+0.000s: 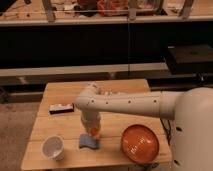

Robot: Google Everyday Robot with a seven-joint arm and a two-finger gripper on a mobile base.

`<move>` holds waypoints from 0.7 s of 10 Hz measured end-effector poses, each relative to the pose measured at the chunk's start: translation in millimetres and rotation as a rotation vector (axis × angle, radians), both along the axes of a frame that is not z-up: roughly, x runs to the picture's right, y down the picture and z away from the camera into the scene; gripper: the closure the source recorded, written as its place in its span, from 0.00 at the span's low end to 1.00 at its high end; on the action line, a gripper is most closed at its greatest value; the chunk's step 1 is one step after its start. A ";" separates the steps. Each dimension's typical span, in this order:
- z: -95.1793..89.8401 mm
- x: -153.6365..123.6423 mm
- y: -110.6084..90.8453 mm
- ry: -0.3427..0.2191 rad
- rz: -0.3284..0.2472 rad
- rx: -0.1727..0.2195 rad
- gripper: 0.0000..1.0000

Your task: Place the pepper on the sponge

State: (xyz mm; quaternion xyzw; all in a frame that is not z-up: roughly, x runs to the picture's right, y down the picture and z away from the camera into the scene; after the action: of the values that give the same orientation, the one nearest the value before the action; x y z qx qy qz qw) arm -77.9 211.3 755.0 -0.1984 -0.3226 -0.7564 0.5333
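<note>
Wooden table (56, 125): dark block (61, 107), white cup (53, 148), sponge (89, 142), orange plate (140, 144). End effector (93, 130) over sponge.
</note>
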 end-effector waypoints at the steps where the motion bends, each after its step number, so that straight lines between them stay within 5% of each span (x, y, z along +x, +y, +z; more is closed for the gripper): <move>1: -1.4 -1.0 1.8 -0.005 -0.003 0.000 1.00; 7: -5.8 -10.8 11.8 -0.039 -0.026 -0.001 1.00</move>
State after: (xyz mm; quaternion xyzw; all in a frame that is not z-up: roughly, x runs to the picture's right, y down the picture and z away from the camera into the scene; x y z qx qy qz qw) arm -88.7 223.0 749.2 -0.1879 -0.3306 -0.7670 0.5168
